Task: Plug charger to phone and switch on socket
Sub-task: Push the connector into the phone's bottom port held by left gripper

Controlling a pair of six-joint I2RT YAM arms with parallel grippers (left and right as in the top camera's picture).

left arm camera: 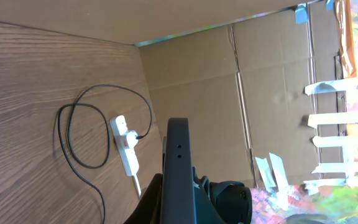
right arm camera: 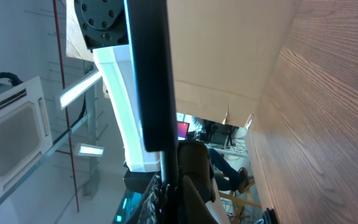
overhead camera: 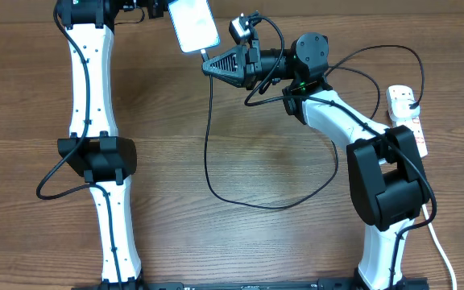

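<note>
Wood-grain tabletop (overhead camera: 280,242), with a cardboard wall (left arm camera: 229,74) behind its far edge. The phone (overhead camera: 193,24) is held off the surface at the far edge, slightly left of centre, screen up and lit. The left gripper (overhead camera: 158,12) is clamped on its far end. The right gripper (overhead camera: 208,63) reaches in from the right, its jaws closed on the connector end of the charger (overhead camera: 209,137), right at the phone's near edge. I can't tell if the tip is fully seated.

From there the charger cable drops toward the middle of the tabletop, loops wide and runs back to the socket (overhead camera: 405,117), which lies along the right edge in the far half. The white plug sits in the far outlet. A white cord (overhead camera: 441,250) trails from the socket to the near right corner. The right arm's body lies between the cable loop and the socket, crossing over the cable run.

View differences:
- The overhead view is the only one showing both arms and the whole cable route.
- The left wrist view shows the phone edge-on as a black bar, with the socket and cable loop on the tabletop beyond it. The switch position is too small to read.
- The right wrist view shows the phone edge-on, with the cable rising to its end from between the fingers (right arm camera: 188,193). No socket in this view.
</note>
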